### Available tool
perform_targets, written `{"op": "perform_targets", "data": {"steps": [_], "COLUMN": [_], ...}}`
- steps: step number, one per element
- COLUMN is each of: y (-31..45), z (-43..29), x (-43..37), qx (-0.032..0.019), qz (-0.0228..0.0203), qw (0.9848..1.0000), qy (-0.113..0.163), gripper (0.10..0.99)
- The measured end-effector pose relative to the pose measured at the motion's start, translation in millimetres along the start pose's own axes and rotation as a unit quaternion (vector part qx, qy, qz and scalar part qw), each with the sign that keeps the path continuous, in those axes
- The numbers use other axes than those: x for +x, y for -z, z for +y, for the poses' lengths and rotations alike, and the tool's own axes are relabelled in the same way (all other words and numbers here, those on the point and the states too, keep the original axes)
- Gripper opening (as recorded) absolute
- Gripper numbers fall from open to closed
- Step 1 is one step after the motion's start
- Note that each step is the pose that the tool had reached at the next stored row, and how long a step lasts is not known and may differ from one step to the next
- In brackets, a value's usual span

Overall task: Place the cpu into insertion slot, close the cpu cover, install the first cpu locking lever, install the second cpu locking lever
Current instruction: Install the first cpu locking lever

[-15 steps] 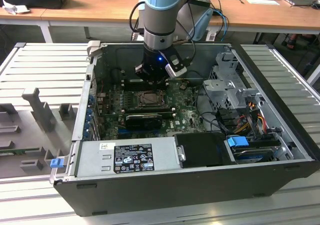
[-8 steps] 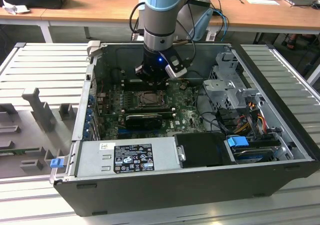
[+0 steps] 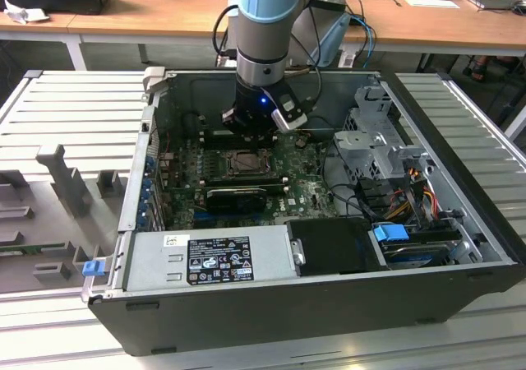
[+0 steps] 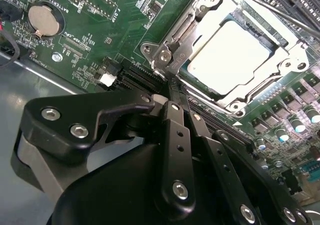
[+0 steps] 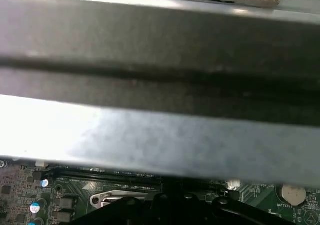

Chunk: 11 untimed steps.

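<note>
In the second wrist view the cpu (image 4: 227,55) lies flat in the insertion slot (image 4: 235,107), its pale top bright. The silver cpu cover (image 4: 197,22) is down over it, framing the chip through its window. My gripper (image 4: 171,87) is shut with nothing between its fingers, and its tips rest at the socket's corner beside a silver lever hook (image 4: 166,54). A thin lever rod (image 4: 280,10) runs along the socket's far side. In the exterior view the gripper (image 3: 249,138) hangs just behind the socket (image 3: 245,163) on the green board.
A long black card (image 3: 238,196) lies in front of the socket. The grey power supply (image 3: 209,255) and drive cage (image 3: 374,140) border the board inside the open case. A coin battery (image 4: 44,19) sits on the board. The case wall (image 5: 160,50) is close by.
</note>
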State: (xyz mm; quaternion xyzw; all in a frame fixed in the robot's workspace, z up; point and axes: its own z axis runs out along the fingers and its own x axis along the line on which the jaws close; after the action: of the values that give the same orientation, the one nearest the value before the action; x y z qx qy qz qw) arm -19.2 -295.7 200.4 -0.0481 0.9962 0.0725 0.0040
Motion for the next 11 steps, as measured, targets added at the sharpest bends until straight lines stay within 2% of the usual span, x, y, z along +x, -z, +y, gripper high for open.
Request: {"op": "perform_targets", "data": {"steps": [2,6,11], "y": [2.8,12.9,13.8], "z": [0.5,1.8,-1.5], "x": [-0.1,-0.2,0.1], "qx": [-0.0002,0.0,0.0], "qz": [-0.0001,0.0001,0.0], "qw": [1.0,1.0,1.0], "qy": [0.0,0.0,0.0], "gripper": [0.106,0.106,0.106]}}
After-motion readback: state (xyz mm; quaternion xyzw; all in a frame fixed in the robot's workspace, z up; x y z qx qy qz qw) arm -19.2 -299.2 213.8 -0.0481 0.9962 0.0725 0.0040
